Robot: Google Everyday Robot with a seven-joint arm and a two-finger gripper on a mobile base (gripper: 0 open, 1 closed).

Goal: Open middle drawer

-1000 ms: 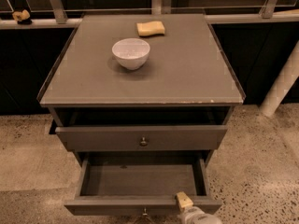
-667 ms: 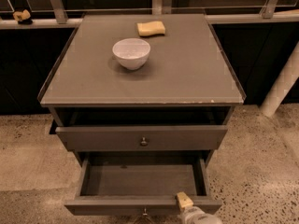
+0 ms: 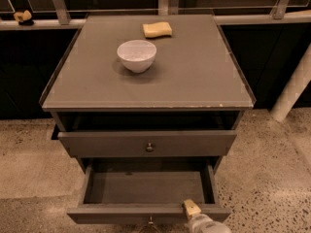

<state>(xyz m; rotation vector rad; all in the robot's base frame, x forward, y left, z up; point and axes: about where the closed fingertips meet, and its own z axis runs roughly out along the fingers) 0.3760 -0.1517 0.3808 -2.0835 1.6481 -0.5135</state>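
Resting at the frame's bottom, one gripper (image 3: pixel 192 209) (opening: cannot tell) meets the front rim of the middle drawer (image 3: pixel 146 187), pulled well out; behind, one top drawer (image 3: pixel 112 143) slightly out, then one bowl (image 3: pixel 137 55) and one sponge (image 3: pixel 157 29) on the cabinet top (image 3: pixel 194 76).

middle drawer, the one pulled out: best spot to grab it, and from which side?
Take the middle drawer by the top edge of its front panel, coming down from above at the front. It is pulled out, so that edge is bare and straight. The round knob at the centre, approached from straight in front, is the smaller target. The gripper sits at that edge, right of the knob.
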